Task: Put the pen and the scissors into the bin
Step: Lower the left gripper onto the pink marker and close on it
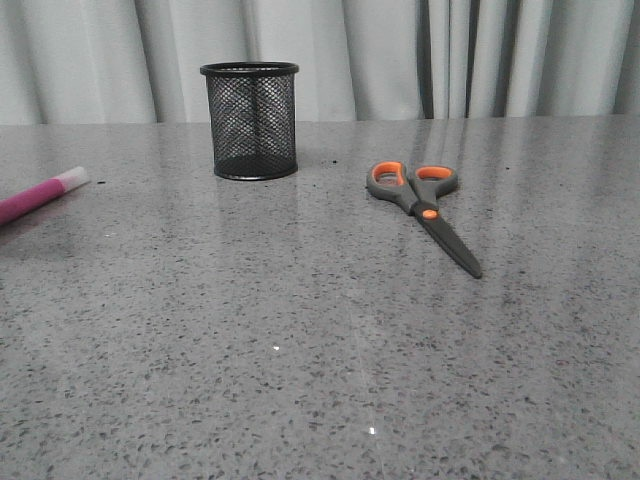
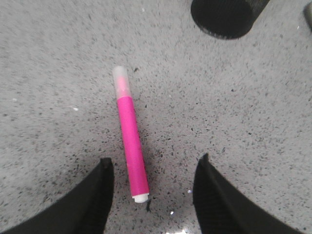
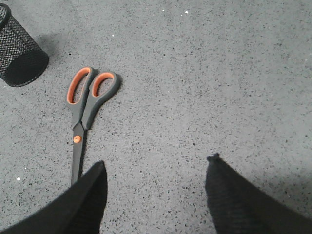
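Observation:
The magenta pen (image 2: pixel 130 148) with its pale cap lies flat on the table; in the front view the pen (image 1: pixel 40 195) is at the far left edge. My left gripper (image 2: pixel 153 165) is open above it, the pen's butt end between the fingers, nearer one finger (image 2: pixel 100 195). The grey scissors (image 1: pixel 425 205) with orange loops lie shut right of centre. My right gripper (image 3: pixel 156 165) is open and empty beside the scissors (image 3: pixel 83 117), one finger (image 3: pixel 87 200) over the blade tip. The black mesh bin (image 1: pixel 250 120) stands upright at the back; the bin also shows in both wrist views (image 2: pixel 223 17) (image 3: pixel 17 53).
The speckled grey table (image 1: pixel 300 340) runs to a pale curtain (image 1: pixel 400 55) behind the bin. Neither arm shows in the front view.

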Robot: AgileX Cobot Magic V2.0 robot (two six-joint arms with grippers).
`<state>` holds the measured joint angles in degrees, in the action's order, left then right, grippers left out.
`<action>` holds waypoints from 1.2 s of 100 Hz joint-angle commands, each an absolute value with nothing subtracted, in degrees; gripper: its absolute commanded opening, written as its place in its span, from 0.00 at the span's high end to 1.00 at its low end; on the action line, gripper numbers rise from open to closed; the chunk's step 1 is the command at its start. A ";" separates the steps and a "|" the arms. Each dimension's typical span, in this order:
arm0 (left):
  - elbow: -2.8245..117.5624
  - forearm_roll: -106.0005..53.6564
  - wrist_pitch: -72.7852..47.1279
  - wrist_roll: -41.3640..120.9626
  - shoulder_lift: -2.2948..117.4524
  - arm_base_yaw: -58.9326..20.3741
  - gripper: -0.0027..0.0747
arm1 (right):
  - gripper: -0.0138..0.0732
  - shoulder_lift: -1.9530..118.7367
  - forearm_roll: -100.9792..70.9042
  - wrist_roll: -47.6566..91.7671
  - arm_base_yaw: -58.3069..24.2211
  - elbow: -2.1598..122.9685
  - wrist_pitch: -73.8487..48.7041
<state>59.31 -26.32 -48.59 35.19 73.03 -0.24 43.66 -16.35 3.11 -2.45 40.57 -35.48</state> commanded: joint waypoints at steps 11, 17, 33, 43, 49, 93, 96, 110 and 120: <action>65.53 -25.75 -49.07 35.92 80.37 -2.73 0.50 | 0.38 43.81 -16.97 4.00 -2.31 42.73 -31.59; 66.74 -24.43 -48.96 35.92 82.88 -3.60 0.50 | 0.38 43.81 -16.97 4.29 -2.31 42.73 -31.59; 70.10 -23.15 -48.85 35.92 88.01 -4.07 0.50 | 0.38 43.81 -16.97 4.44 -2.31 42.73 -31.59; 71.74 -21.57 -48.85 35.92 89.95 -4.07 0.50 | 0.38 43.81 -16.97 4.50 -2.31 42.73 -31.59; 72.24 -20.84 -48.85 35.92 90.73 -4.07 0.50 | 0.38 43.81 -16.97 4.50 -2.31 42.73 -31.59; 72.33 -20.66 -48.18 35.92 95.48 -4.07 0.50 | 0.38 43.81 -16.97 4.50 -2.31 42.73 -31.59; 72.33 -20.60 -48.18 35.92 95.86 -4.07 0.51 | 0.38 43.81 -16.97 4.50 -2.31 42.73 -31.59; 72.33 -20.60 -49.13 35.92 96.65 -4.07 0.66 | 0.38 43.81 -16.97 4.50 -2.31 42.73 -31.59; 72.33 -20.60 -50.28 35.92 96.79 -4.07 0.92 | 0.38 43.81 -16.97 4.50 -2.31 42.73 -31.70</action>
